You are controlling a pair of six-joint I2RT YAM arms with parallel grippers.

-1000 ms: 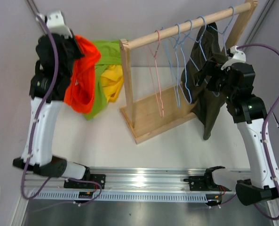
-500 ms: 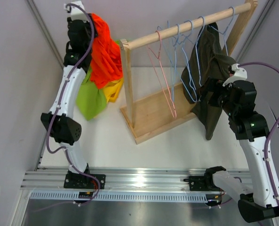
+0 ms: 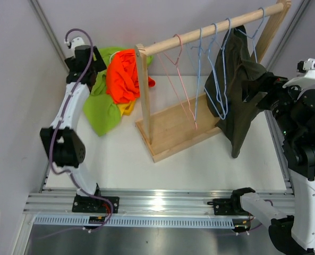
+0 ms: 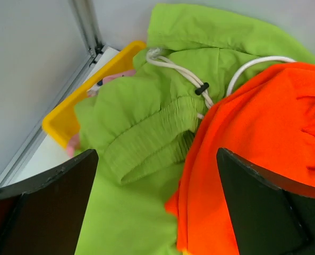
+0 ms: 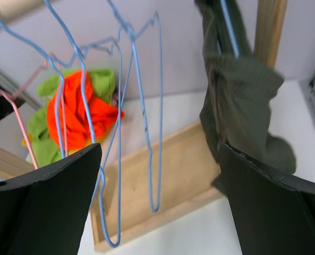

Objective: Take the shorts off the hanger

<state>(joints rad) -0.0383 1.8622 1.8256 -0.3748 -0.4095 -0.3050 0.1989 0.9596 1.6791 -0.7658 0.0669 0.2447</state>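
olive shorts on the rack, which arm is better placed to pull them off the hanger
Right. The right gripper is open beside the olive shorts hanging on the rack; the left gripper is open over the orange shorts past the rack's other end.

Top camera looked down from behind; left wrist's sat close over the orange shorts (image 4: 263, 133), right's saw them afar.

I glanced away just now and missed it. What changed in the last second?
The left gripper swung the orange shorts to the back-left corner, opened and dropped them on the lime green shorts. The right gripper, open, drew back rightward. The olive shorts stayed on their hanger.
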